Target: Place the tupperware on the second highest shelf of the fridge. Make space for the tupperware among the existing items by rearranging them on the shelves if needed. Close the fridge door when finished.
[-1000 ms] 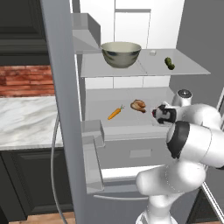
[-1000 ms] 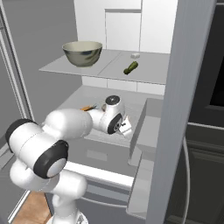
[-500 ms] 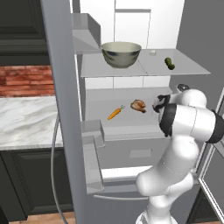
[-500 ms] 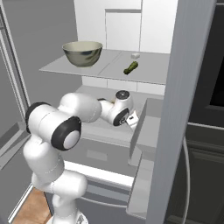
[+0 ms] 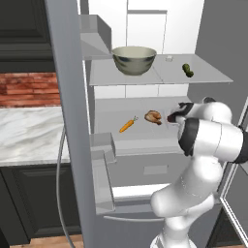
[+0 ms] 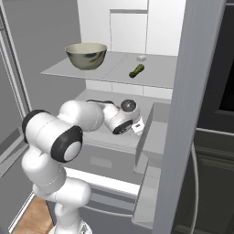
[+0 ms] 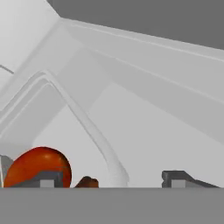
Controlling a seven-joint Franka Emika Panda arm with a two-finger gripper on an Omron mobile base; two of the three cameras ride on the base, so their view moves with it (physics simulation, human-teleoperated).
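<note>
Tupperware [image 7: 39,167] at the lower left of the hand view, clear-walled, with red-orange food and a brown scrap inside, its white rim curving through the space between the finger tips. Hand [image 7: 111,178] released, the two dark tips spread wide, the left tip [image 7: 43,178] in front of the red-orange food, the right tip well clear of the tub, clasping nothing. In the left base view, hand [image 5: 175,115] reaching in at the right end of the second highest shelf [image 5: 111,121], low over its pale-grey surface; whether the tub rests flat on that shelf not clear from here. In the right base view, hand [image 6: 138,127] at the same level, just inside the open right door. On the same shelf, brown meat piece [image 5: 153,116] just beside the hand, orange carrot [image 5: 127,125] farther left, the two apart. On the thinner shelf [image 5: 164,75] above, grey-green bowl [image 5: 134,59] upright at the left, dark-green pickle [image 5: 187,70] near the right edge, a small white item [image 5: 169,58] behind and between them. Fridge [image 5: 68,121] with both doors open, white interior exposed.
</note>
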